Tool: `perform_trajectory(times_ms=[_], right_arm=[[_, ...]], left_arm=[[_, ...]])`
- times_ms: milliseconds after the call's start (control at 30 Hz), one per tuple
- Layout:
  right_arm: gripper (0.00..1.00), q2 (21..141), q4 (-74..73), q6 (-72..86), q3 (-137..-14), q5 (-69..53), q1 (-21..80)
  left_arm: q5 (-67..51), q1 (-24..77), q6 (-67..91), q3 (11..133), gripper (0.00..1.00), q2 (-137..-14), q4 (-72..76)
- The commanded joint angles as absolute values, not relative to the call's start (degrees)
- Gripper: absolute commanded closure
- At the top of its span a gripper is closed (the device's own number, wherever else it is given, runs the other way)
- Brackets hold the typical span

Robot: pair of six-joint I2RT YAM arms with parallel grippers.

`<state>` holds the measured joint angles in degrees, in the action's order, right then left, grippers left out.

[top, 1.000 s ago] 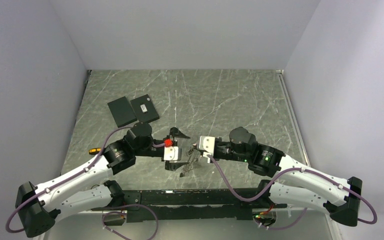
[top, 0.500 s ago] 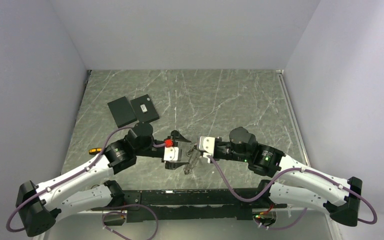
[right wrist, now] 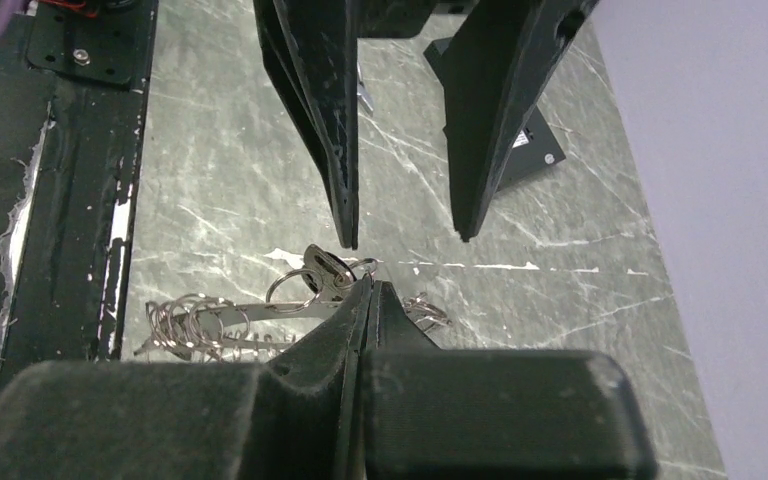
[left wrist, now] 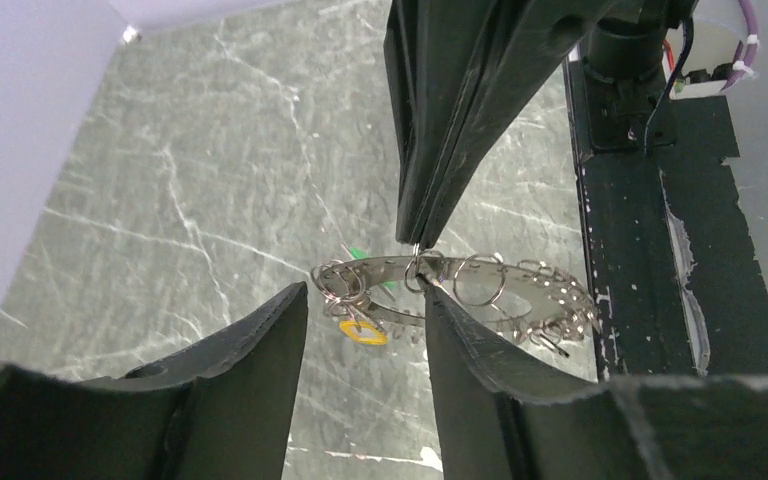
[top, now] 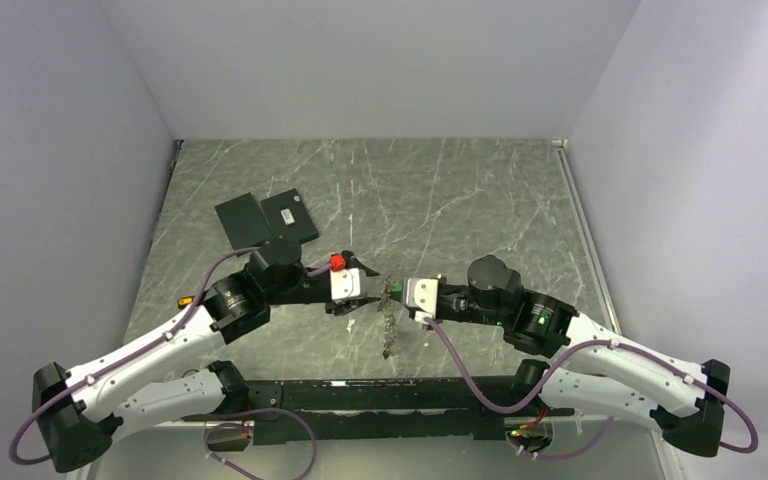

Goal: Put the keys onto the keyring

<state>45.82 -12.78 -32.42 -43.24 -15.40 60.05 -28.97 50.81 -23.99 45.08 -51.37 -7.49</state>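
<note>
Grey-green marble counter (top: 460, 200) between pale walls; two black plates (top: 265, 220) lie far left. Mid-counter, the right hand (top: 398, 293) is pressed together, pinching the keyring (top: 390, 325), its chain dangling nearward. The left hand (top: 368, 300) stands spread just beside it. Only the wrist views reveal the keys (right wrist: 322, 270) bunched by the pinch, and a yellow tag (left wrist: 360, 333).

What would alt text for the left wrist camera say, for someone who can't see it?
The right gripper, shut, pinches the keyring, a metal strip strung with small rings, over the marble table. The left gripper is open in the foreground, framing the rings.
</note>
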Motion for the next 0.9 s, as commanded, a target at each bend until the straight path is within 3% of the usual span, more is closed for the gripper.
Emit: perform_trajectory(times_ms=[0, 500, 867], right_arm=[[1.00, 44.30, -7.10, -33.66, -43.37, -16.87, 60.03], [1.00, 45.78, -7.35, -33.49, -44.34, -12.00, 59.99], [1.00, 45.78, -7.24, -33.49, -44.60, -10.65, 60.03]], left_arm=[[-27.97, 50.72, -20.43, 46.67, 0.49, -53.15, -6.29], [-30.89, 50.75, -15.89, 45.35, 0.49, -54.79, -3.87], [-31.99, 50.73, -13.69, 44.21, 0.58, -57.54, -1.18]])
